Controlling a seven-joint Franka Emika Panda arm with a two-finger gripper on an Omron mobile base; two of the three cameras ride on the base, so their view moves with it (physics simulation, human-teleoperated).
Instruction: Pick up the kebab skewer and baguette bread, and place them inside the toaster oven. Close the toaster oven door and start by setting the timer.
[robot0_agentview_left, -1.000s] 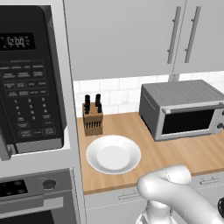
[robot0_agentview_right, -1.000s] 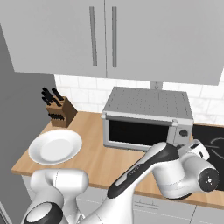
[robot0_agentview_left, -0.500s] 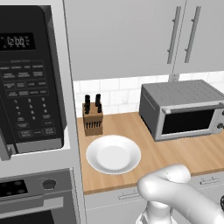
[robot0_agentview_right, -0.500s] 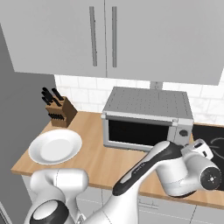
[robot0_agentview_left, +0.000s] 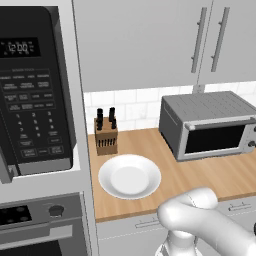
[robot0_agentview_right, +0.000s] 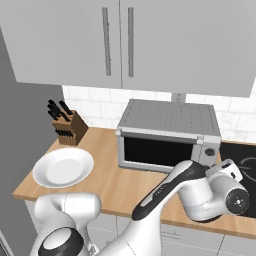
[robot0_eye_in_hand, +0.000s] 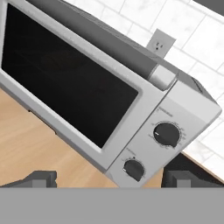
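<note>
Already shut, the toaster oven door (robot0_eye_in_hand: 70, 83) shows only dark glass, so whether the kebab skewer and the baguette bread lie inside cannot be told. Its bar handle (robot0_eye_in_hand: 94, 37) runs along the top edge. The toaster oven (robot0_agentview_right: 170, 132) stands on the wooden counter (robot0_agentview_left: 200, 175) against the tiled wall. At the oven's right end sit two dark knobs, the larger upper knob (robot0_eye_in_hand: 166, 134) above the smaller lower knob (robot0_eye_in_hand: 134, 168). The gripper (robot0_eye_in_hand: 111, 178) hangs just in front of that panel with its jaws spread wide and holding nothing, its dark fingertips (robot0_eye_in_hand: 41, 178) standing to either side of the lower knob.

Left of the oven a white plate (robot0_agentview_left: 130, 176) lies bare, with a knife block (robot0_agentview_left: 105, 136) behind it; a black cooktop (robot0_agentview_right: 240, 155) lies to the oven's right.

Likely risks: closing on the wrong knob, since which one is the timer is unreadable; jaws slipping off the small round dial; or a hard push shoving the oven back.
</note>
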